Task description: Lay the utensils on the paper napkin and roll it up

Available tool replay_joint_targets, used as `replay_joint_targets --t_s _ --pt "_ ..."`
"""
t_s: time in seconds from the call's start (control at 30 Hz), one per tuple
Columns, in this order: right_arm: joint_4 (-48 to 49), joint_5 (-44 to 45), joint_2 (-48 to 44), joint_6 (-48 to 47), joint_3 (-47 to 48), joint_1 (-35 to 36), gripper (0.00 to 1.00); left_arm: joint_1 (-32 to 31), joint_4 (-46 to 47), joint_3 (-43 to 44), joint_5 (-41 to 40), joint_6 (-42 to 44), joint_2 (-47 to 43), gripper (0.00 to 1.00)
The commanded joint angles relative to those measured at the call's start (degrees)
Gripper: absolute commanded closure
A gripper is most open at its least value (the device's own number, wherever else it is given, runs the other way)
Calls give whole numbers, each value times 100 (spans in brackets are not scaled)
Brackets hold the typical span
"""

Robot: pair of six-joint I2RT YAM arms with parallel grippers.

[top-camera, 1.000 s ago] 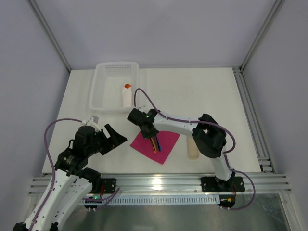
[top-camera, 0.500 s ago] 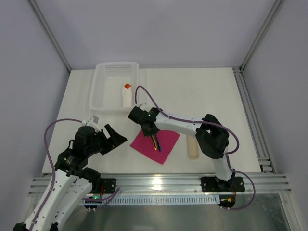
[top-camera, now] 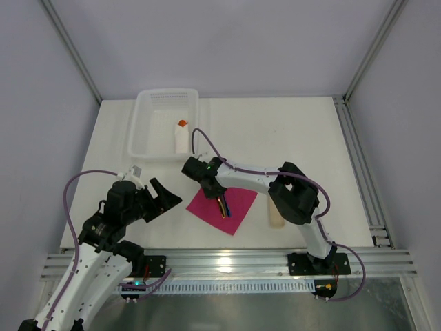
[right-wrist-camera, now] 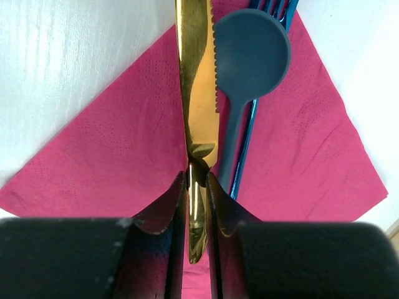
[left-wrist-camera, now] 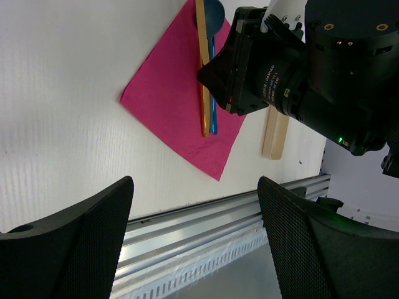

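Note:
The magenta paper napkin (top-camera: 236, 212) lies flat near the table's front edge. On it the blue spoon (right-wrist-camera: 251, 53) and the blue fork (right-wrist-camera: 274, 7) lie side by side, pointing away from the right wrist camera. Just left of them the yellow-orange knife (right-wrist-camera: 198, 93) rests along the napkin (right-wrist-camera: 112, 149). My right gripper (right-wrist-camera: 197, 187) is shut on the knife's handle end, low over the napkin's far-left corner (top-camera: 211, 187). My left gripper (top-camera: 162, 198) hangs open and holds nothing, to the left of the napkin (left-wrist-camera: 174, 106), with the knife (left-wrist-camera: 203, 99) in its view.
A long beige strip (top-camera: 275, 214) lies just right of the napkin. A white basket (top-camera: 141, 134) stands at the back left with a white roll with an orange tip (top-camera: 181, 138) inside. The metal rail (top-camera: 227, 261) runs along the front edge.
My right wrist and elbow shifted slightly right and then back left, still gripping the knife over the napkin. The left arm has not moved.

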Motion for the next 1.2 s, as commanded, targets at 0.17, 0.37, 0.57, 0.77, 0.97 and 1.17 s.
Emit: replay_joint_targets --t_s 0.17,0.37,0.57,0.77,0.97,1.17 --pt "62 80 -10 63 274 -16 80 27 162 16 110 26 -4 18" --pt "53 62 -36 54 274 -16 75 27 180 33 119 17 14 18" --pt "18 62 -19 36 309 -16 73 27 180 33 136 25 14 18" --pt "45 18 -229 10 291 10 73 27 180 42 136 8 14 18" --pt "123 132 -1018 -7 -225 28 73 27 223 25 198 43 137 18" --pt "676 10 -2311 106 -1954 10 73 27 758 -221 558 17 418 26"
